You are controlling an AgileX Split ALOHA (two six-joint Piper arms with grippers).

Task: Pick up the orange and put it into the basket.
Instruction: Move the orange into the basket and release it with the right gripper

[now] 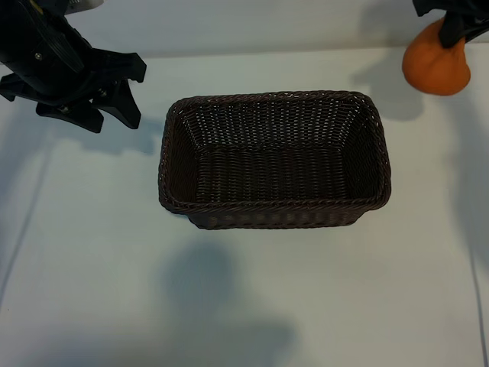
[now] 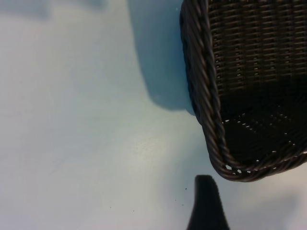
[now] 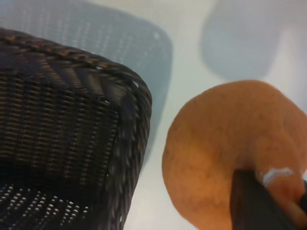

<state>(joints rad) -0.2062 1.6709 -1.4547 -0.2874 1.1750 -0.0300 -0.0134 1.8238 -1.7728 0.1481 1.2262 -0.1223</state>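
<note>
The orange point(image 1: 436, 67) hangs clear of the table at the far right of the exterior view, beyond the basket's point(image 1: 275, 215) right end and apart from it. The right gripper point(image 1: 454, 29) is clamped on its knobby stem end, so the fruit dangles below the jaws. The basket sits mid-table, empty.

The step in hand is the carry. A stem pinch looks slight, so I judge the move should be smooth, with the fruit kept above the braided rim until it is over the middle, then lowered before the jaws part.

The left gripper point(image 1: 114, 90) is parked by the basket's left end, jaws apart, holding nothing.

The table point(image 1: 244, 306) is plain white and matte, with soft shadows.
</note>
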